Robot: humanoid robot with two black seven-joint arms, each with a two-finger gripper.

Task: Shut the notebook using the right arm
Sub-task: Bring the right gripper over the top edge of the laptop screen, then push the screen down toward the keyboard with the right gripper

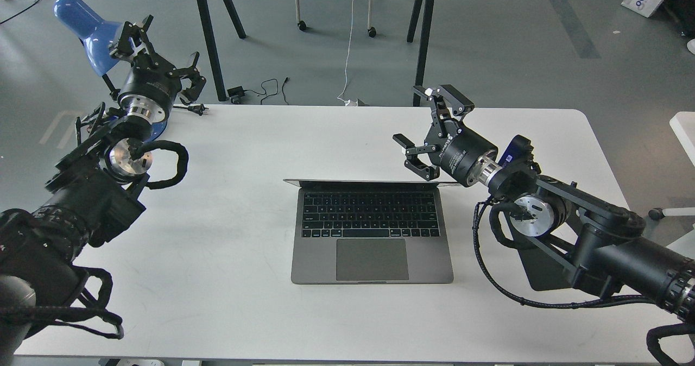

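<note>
White table (228,301) is occupied by an open laptop (372,230) at centre. At two o'clock the right gripper (421,124) is held spread wide, empty, near the screen's top edge.

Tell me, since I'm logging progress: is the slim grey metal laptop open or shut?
Open: the slim grey metal laptop shows keyboard and trackpad, its lid seen edge-on behind them.

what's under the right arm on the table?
A black mouse pad lies flat under the right arm, right of the notebook. Only part shows; the arm covers the rest, so anything on it is hidden.
</note>
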